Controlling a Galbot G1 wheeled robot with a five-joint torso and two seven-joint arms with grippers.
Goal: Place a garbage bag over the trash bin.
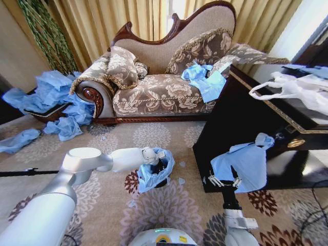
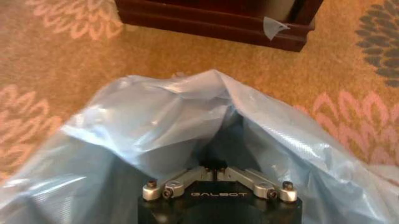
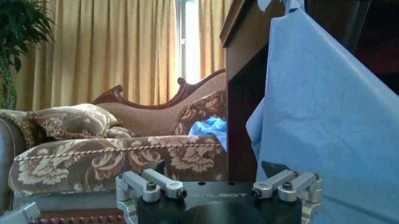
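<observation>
The small black trash bin (image 1: pixel 162 168) stands on the patterned carpet in front of me, low in the middle of the head view. The light blue garbage bag (image 1: pixel 147 178) is crumpled around it, hanging mostly down its left side. My left gripper (image 1: pixel 160 155) sits at the bin's top, shut on the garbage bag. In the left wrist view the garbage bag (image 2: pixel 156 121) billows around the left gripper (image 2: pixel 214 169), with a dark opening beyond it. My right gripper (image 1: pixel 224 181) hangs open and holds nothing.
A dark wooden table (image 1: pixel 241 118) stands right of the bin, with another blue bag (image 1: pixel 246 164) hanging from a knob on its front beside my right gripper (image 3: pixel 218 186). A white handled bag (image 1: pixel 297 89) lies on top. A sofa (image 1: pixel 164 95) and heaps of blue bags (image 1: pixel 46 92) are behind.
</observation>
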